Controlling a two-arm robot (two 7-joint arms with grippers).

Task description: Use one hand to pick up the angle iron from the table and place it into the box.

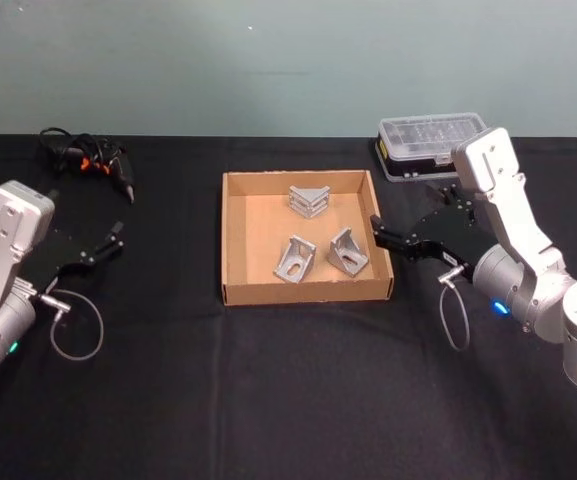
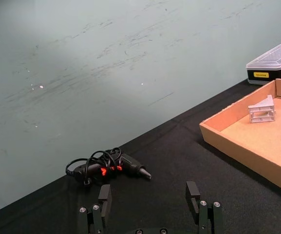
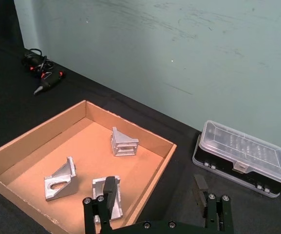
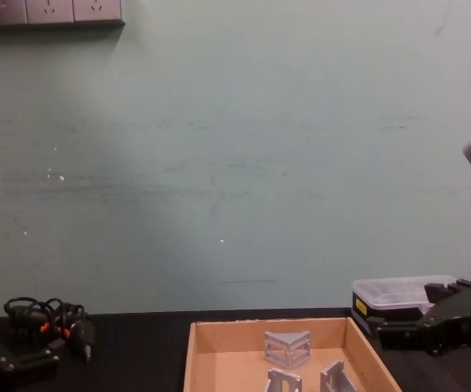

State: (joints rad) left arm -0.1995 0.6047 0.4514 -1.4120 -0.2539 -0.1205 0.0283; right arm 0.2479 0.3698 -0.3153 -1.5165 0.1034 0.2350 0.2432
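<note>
Far right at the back sits a clear-lidded black case [image 1: 430, 145], yellow label on its left end. Back left, a black tool [image 1: 90, 160] lies in its tangled cord, red marks showing. Behind, a pale green wall [image 4: 235, 163], sockets [image 4: 50, 11] top left.
</note>
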